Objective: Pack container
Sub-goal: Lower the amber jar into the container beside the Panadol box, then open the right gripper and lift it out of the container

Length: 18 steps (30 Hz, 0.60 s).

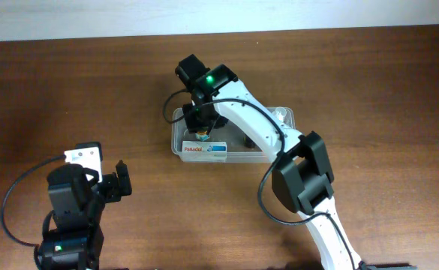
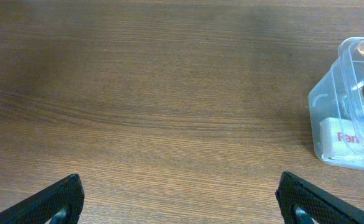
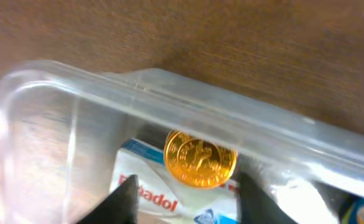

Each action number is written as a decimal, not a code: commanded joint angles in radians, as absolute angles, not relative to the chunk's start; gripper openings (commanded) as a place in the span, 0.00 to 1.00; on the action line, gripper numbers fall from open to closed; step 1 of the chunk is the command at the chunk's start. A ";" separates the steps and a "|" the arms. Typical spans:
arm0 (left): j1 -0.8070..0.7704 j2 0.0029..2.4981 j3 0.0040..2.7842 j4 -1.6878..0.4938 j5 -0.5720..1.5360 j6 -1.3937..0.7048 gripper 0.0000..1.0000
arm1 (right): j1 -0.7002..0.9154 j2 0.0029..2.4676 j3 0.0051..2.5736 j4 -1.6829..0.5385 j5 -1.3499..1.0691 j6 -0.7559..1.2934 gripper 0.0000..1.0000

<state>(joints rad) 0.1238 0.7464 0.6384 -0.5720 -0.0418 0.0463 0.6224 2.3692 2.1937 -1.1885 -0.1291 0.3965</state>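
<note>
Well, the right fingers (image 3: 122,202) hung over one end of the container (image 1: 283,114), flanking a gold cap (image 3: 200,158); whether they gripped it, I couldn't tell. The left fingers (image 2: 63,196) gaped wide and empty, well apart from it. It sat mid-table (image 2: 169,93): a clear tub with rounded corners and a white box (image 1: 204,150) inside.

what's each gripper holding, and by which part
Left gripper: nothing, open. Right gripper flanks the gold cap inside the container, but a grip cannot be told.

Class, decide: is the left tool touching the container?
Apart. The overhead view shows bare table between the left tool and the container.
</note>
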 commanded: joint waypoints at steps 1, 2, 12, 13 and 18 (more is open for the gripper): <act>0.122 0.747 0.637 -0.569 -0.049 0.065 0.99 | 0.620 2.331 2.211 -1.195 -0.112 0.373 0.30; 0.122 0.747 0.637 -0.569 -0.049 0.066 0.99 | 0.620 2.331 2.211 -1.198 -0.110 0.371 0.23; 0.122 0.747 0.637 -0.569 -0.049 0.066 0.99 | 0.620 2.331 2.211 -1.254 0.017 0.375 0.04; 0.122 0.747 0.637 -0.569 -0.049 0.066 0.99 | 0.620 2.331 2.211 -1.253 0.017 0.375 0.04; 0.122 0.747 0.637 -0.569 -0.049 0.066 0.99 | 0.620 2.331 2.210 -1.254 0.017 0.394 0.04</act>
